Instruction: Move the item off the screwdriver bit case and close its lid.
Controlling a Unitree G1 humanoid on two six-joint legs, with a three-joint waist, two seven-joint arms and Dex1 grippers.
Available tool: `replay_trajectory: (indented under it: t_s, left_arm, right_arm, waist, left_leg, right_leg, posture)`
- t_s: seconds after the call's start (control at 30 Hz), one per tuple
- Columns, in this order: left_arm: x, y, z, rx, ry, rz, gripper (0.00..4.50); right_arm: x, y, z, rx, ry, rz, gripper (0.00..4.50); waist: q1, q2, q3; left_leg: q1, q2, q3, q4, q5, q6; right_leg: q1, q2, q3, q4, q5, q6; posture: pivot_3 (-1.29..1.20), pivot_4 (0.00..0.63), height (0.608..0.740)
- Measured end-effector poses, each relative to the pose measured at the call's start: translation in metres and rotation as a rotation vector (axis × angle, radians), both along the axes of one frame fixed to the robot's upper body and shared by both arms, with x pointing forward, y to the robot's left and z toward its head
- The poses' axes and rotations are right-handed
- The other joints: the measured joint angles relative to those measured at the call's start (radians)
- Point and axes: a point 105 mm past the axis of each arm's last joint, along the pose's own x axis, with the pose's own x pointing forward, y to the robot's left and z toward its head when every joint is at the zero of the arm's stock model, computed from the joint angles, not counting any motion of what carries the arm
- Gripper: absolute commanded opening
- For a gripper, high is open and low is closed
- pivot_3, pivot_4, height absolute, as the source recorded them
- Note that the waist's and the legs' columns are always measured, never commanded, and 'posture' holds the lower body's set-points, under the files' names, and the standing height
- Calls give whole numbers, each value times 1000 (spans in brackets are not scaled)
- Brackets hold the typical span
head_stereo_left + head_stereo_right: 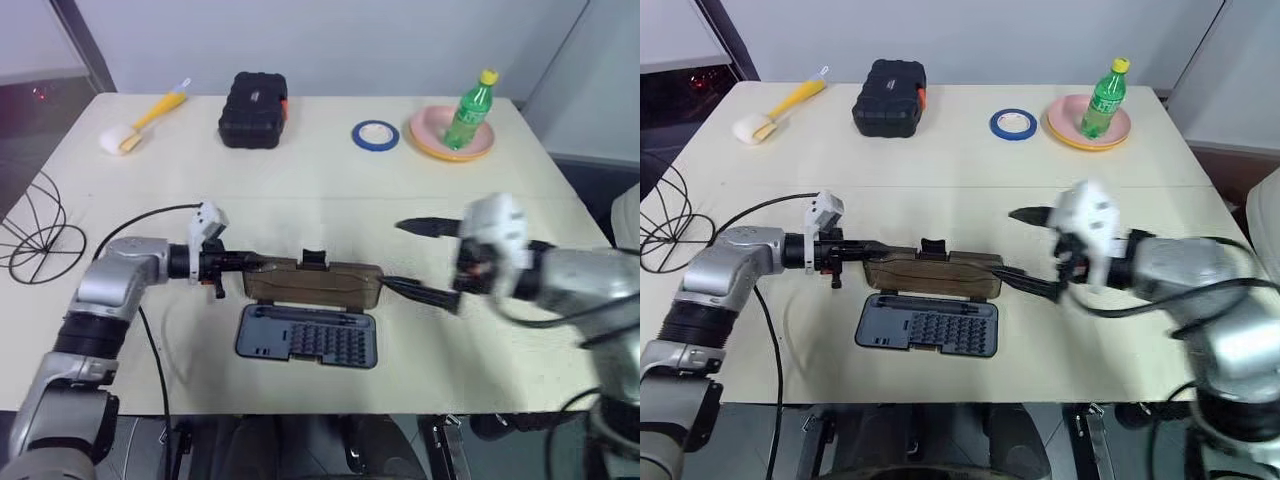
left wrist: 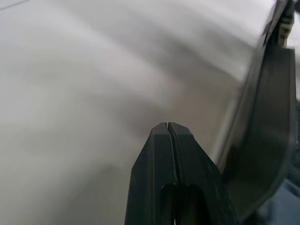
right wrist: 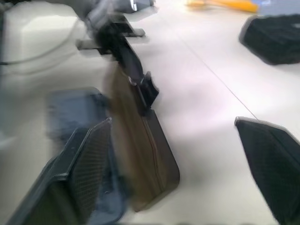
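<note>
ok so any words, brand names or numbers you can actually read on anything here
None can be read.
Green plastic bottle with yellow cap: its label is too small and blurred.
Chunky black box with red-orange side: no legible marking.
Flat screwdriver bit case, dark grey-blue tray: no legible size marks.
Blue tape roll: no print visible.

Robot arms: silver-grey housings, black fittings, two-finger black grippers.

At lower left, the left arm (image 1: pixel 110 290) has rounded silver segments joined by black ribbed collars, a white bracket near the wrist, and a black cable looping beside it. At right, the right arm (image 1: pixel 580 285) carries a white wrist block. Right gripper fingers (image 3: pixel 82 164) show fine cross-hatched pads.
</note>
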Motion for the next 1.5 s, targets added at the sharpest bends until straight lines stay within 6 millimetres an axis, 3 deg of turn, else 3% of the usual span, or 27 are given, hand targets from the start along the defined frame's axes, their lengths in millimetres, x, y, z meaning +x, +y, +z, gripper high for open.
replay_trajectory:
  t_s: [0.07,0.17,0.27,0.37,0.5,0.6,0.77,0.87,1.07,1.33,1.5]
  left_arm:
    - [-17,2,5,24,17,-83,0]
    - [-50,5,0,96,73,-226,0]
    - [-59,7,-15,165,78,-272,0]
    - [-43,6,-23,173,36,-226,0]
    - [-6,-4,-13,148,-60,-136,0]
    - [5,-13,-14,164,-79,-154,0]
    - [-7,-38,-40,202,-9,-314,0]
    - [-11,-57,-49,216,-6,-411,0]
    - [-6,-77,-47,253,-46,-485,0]
    - [-12,-66,-47,311,-49,-486,0]
    - [-14,-66,-49,307,-54,-472,0]
  right_arm:
    - [-19,-3,0,29,103,53,4448]
    - [-30,-5,-17,21,211,28,4448]
    - [-34,6,-36,-39,241,22,3699]
    - [-37,23,-55,-98,245,54,2173]
    - [-46,51,-80,-136,241,135,57]
    - [-53,71,-102,-210,212,195,57]
    - [-43,98,-143,-363,86,187,57]
    - [-40,120,-145,-353,19,197,57]
    - [-29,125,-157,-473,-102,153,57]
    - [-25,126,-159,-523,-235,127,57]
    - [-26,124,-161,-494,-194,113,57]
  waist:
    - [-4,0,0]
    - [-14,1,0]
    - [-11,1,0]
    - [-6,0,0]
    - [-2,-2,1]
    - [-7,-2,1]
    - [-12,-2,0]
    - [-8,-2,1]
    - [-1,-2,1]
    - [-11,-2,0]
    - [-8,-2,-2]
  left_leg:
    - [1,0,0,-1,0,1]
    - [2,0,1,-2,0,1]
    - [2,0,1,-1,0,1]
    - [1,0,1,2,0,0]
    - [-1,-1,1,4,0,0]
    - [-1,-1,1,4,0,0]
    - [-1,0,1,3,0,0]
    - [-2,0,0,3,0,0]
    - [-3,-1,0,5,0,0]
    - [-1,-1,0,4,0,0]
    - [0,-1,0,4,0,0]
  right_leg:
    - [0,0,0,0,0,-1]
    - [0,1,1,0,-2,-3]
    - [0,1,1,0,-3,-4]
    - [0,0,1,0,-3,-4]
    - [0,0,1,0,-3,-3]
    - [-1,1,1,0,-3,-2]
    - [-2,2,1,1,-3,-2]
    - [-3,2,1,2,-3,-2]
    - [-2,1,1,1,-3,-3]
    - [-2,1,1,2,-3,-2]
    - [0,1,1,2,-3,-2]
  posture:
    - [0,150,737]
    - [0,150,737]
    - [0,150,737]
    - [0,150,737]
    - [0,150,737]
    - [0,150,737]
    - [0,150,737]
    - [0,150,737]
    - [0,150,737]
    - [0,150,737]
    - [0,150,737]
